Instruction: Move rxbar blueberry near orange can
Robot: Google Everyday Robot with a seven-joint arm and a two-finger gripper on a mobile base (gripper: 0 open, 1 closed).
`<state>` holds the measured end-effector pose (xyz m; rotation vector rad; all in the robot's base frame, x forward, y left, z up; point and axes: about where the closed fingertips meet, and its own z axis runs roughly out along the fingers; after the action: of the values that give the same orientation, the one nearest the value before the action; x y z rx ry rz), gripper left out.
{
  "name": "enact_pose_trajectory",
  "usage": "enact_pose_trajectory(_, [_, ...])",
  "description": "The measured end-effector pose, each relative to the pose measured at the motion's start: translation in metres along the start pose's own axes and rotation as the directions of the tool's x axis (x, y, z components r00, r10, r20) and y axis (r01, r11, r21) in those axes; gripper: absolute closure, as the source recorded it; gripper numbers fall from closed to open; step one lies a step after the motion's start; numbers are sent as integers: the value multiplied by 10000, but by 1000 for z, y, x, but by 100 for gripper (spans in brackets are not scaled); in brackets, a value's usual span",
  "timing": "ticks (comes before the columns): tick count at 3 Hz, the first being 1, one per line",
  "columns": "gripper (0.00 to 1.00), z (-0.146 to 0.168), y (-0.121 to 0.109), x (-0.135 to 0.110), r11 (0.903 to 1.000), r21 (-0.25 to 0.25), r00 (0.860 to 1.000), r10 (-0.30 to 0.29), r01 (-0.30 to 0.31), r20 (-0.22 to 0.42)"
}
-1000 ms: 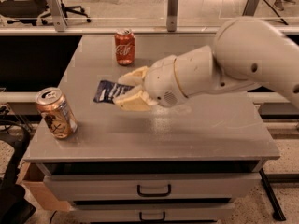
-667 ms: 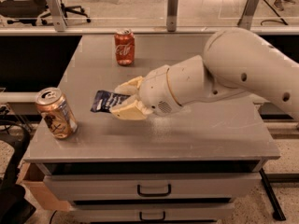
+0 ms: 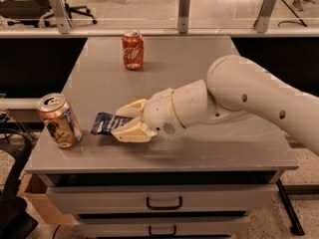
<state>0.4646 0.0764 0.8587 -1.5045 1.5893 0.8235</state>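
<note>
The rxbar blueberry (image 3: 103,123), a flat dark blue wrapper with white lettering, sits between the cream fingers of my gripper (image 3: 122,121) just above the grey table (image 3: 199,63). The gripper is shut on its right end. The orange can (image 3: 59,120), coppery with a silver top and a dark graphic, stands upright at the table's left front, a short gap to the left of the bar. My white arm reaches in from the right.
A redder can with white script (image 3: 132,50) stands upright at the back of the table. The table's front edge lies just below the gripper, with drawers (image 3: 164,201) beneath. A cardboard box (image 3: 35,195) sits on the floor at left.
The gripper has carried the bar leftward and toward the table's front, closing the gap to the orange can. Both cans have stayed in place.
</note>
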Motion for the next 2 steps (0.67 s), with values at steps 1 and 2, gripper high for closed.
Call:
enact_pose_trajectory(1, [82,1,1,-1,10000,-16,10000,-27,27,-16])
enact_pose_trajectory(2, [59,2,2,-2,10000,-43,10000,-56,56,-24])
